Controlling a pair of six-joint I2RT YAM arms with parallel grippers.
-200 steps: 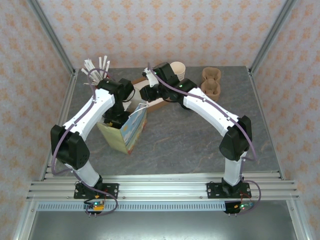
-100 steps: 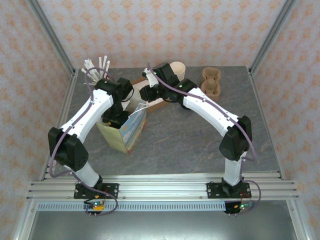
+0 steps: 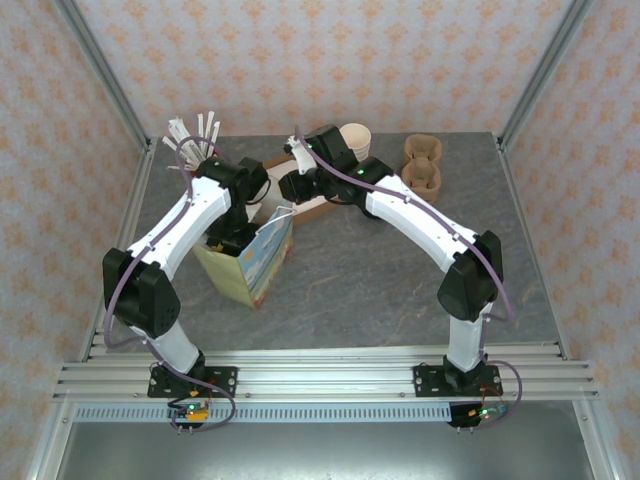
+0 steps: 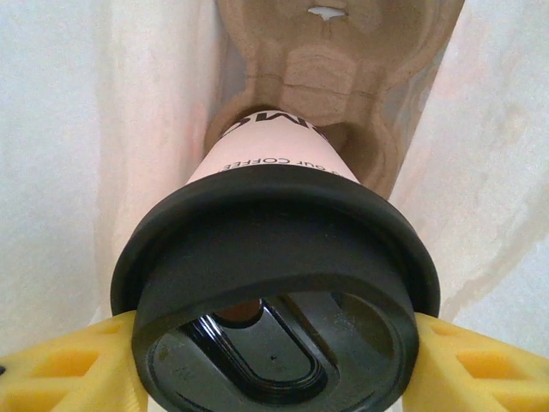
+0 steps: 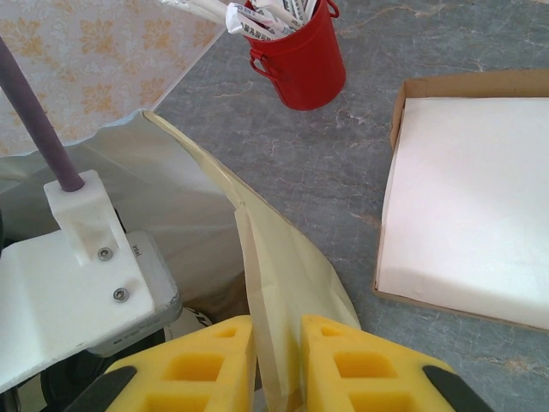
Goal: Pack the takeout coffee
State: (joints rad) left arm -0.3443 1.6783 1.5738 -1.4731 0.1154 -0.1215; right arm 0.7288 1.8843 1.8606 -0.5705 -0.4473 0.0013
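Left wrist cam, Q: why's our left gripper down inside the cream paper bag?

Reply: so the small brown-and-cream paper cup with its round black plastic lid lands in the brown pulp carrier; yellow fingers clamp the lid. Our right gripper pinches the bag's rim, jaws nearly shut, holding it open.

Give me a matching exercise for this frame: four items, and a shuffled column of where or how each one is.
1 lidded brown-and-cream paper coffee cup
2 cream paper bag edge
3 red metal bucket
4 shallow cardboard box

A pinched in right pincer
B holds white packets
C gripped by left pincer
D white inside

Pairs: 1-C, 2-A, 3-B, 4-D
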